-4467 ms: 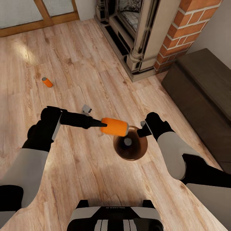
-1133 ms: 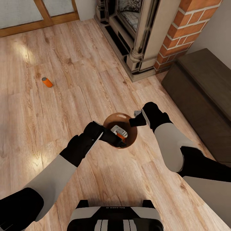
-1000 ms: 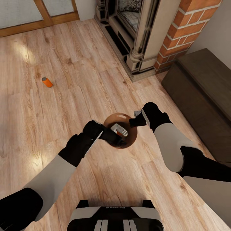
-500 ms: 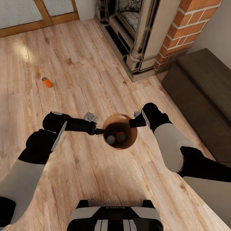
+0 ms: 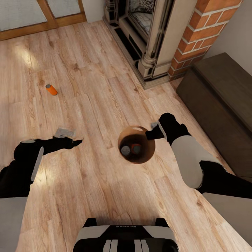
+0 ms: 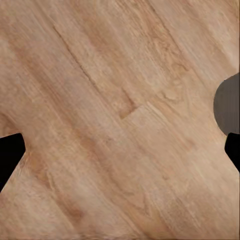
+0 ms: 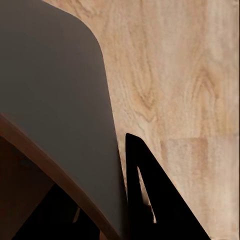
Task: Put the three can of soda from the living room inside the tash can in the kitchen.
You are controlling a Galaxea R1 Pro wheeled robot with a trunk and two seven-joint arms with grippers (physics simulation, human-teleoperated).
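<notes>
Gripping the rim of the tash can [image 5: 137, 144] with its right pincer [image 5: 151, 134], one finger outside the wall and the other within it as the right wrist view shows, the robot stands on the living room's plank floor [image 5: 87, 87] near the brick fireplace [image 5: 164, 38]. Two cans of soda [image 5: 126, 150] [image 5: 136, 149] now stand inside the bin, grey tops up, where four and a half seconds ago only one showed and the second was held over the rim. The left pincer [image 5: 77, 141] has since let go and swung well clear to the left; it hangs empty above bare boards, its fingers spread wide in the left wrist view. The third can of soda [image 5: 51, 90] stands upright well apart, toward the glass doors [image 5: 42, 14]. By this reckoning two of three are in, one pickup is left, and the bin has yet to go to the kitchen.
</notes>
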